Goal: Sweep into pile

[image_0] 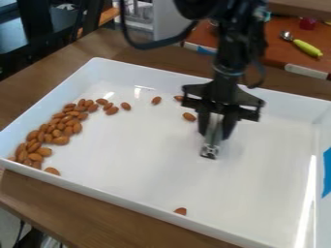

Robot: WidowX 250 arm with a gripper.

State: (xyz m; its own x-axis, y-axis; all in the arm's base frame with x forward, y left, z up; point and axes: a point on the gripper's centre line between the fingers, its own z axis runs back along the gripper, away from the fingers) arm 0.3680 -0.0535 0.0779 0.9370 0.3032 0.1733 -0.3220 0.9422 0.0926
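Observation:
The black gripper (215,131) hangs over the right-centre of the white tray (148,198), shut on a narrow silver-grey tool (210,150) that points down toward the tray floor. Brown almonds (61,140) lie in a curved band along the tray's left side. Several loose ones trail toward the back, among them one almond (188,116) just left of the gripper and another (156,100) farther left. A single almond (180,211) rests by the front wall. Whether the tool touches the tray floor, I cannot tell.
The tray's raised walls surround the work area on a brown wooden table (38,193). Blue tape (327,172) is at the right edge. Behind, an orange-brown surface (278,51) holds a spoon with a yellow-green handle (307,48) and a red cup (308,23).

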